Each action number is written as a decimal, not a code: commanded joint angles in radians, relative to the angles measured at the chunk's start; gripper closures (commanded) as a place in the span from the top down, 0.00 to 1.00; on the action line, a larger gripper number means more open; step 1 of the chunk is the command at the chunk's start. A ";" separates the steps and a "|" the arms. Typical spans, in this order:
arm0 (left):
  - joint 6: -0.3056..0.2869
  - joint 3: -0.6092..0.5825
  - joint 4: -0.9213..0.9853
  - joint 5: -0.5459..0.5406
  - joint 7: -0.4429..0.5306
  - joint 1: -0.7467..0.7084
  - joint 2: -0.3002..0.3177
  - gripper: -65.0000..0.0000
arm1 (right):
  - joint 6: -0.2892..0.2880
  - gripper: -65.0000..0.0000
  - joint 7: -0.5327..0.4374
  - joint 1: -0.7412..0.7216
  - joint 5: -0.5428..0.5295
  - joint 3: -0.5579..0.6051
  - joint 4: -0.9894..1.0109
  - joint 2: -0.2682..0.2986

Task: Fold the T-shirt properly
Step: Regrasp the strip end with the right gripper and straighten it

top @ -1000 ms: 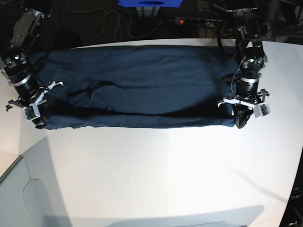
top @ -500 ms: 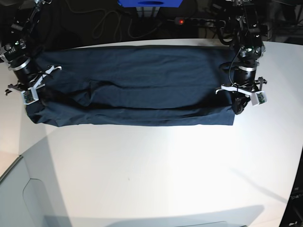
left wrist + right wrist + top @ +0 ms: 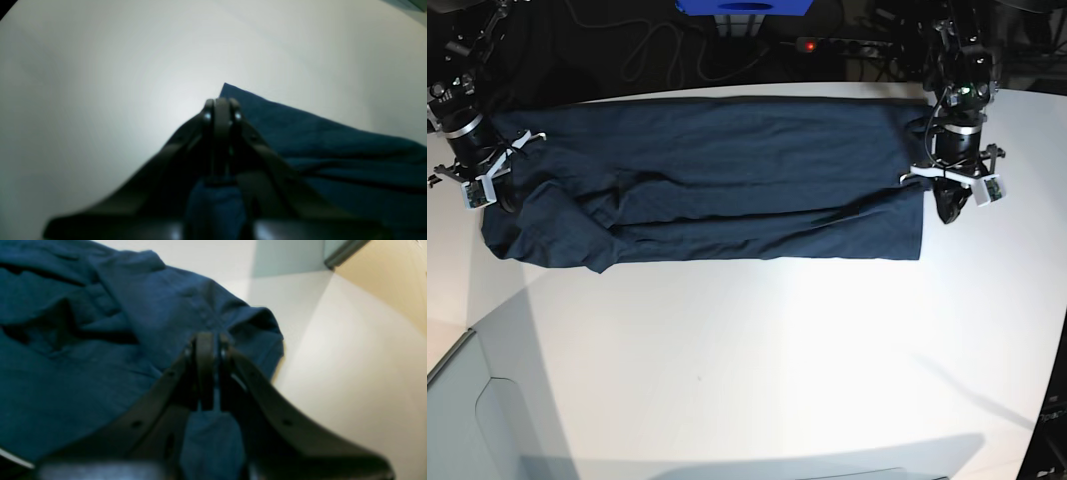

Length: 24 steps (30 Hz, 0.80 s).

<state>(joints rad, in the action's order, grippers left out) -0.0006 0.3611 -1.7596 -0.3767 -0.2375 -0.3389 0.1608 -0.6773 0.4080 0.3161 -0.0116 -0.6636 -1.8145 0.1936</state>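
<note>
Left wrist: left gripper [image 3: 222, 104] black fingers just above navy fabric; T-shirt [image 3: 333, 150] soft, creased, sharp corner on matte white tabletop [image 3: 100, 83].
Right wrist: right gripper [image 3: 208, 340] above rumpled sleeve fabric.
Base: long dark band, wrinkled, lying loose between both arms.

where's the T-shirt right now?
In the base view, the T-shirt lies spread across the far half of the white table, loose between the left gripper and the right gripper, neither holding it.
</note>
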 commanded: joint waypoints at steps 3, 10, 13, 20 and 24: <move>-0.002 0.000 -0.006 -0.003 0.025 0.002 0.006 0.00 | -0.021 0.00 -0.021 -0.010 -0.009 0.029 0.037 0.016; -0.002 0.000 -0.006 -0.003 0.025 0.002 0.006 0.00 | -0.021 0.30 -0.021 -0.010 -0.009 0.049 0.089 0.013; -0.002 0.000 -0.006 -0.003 0.023 0.007 0.006 0.00 | -0.021 0.54 -0.021 -0.028 -0.009 0.049 0.120 0.011; -0.002 0.000 0.010 -0.003 0.023 0.011 0.006 0.00 | -0.021 0.73 -0.021 -0.091 -0.009 0.051 0.247 0.019; -0.002 0.000 0.016 -0.003 0.023 0.011 0.006 0.00 | -0.021 0.73 -0.021 -0.119 -0.009 0.051 0.290 0.017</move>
<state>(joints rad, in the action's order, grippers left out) -0.0006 0.3573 -1.7275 -0.3771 -0.2398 -0.3328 0.1596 -0.6777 0.4145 0.2085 -0.0040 -0.6083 -1.5085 0.1963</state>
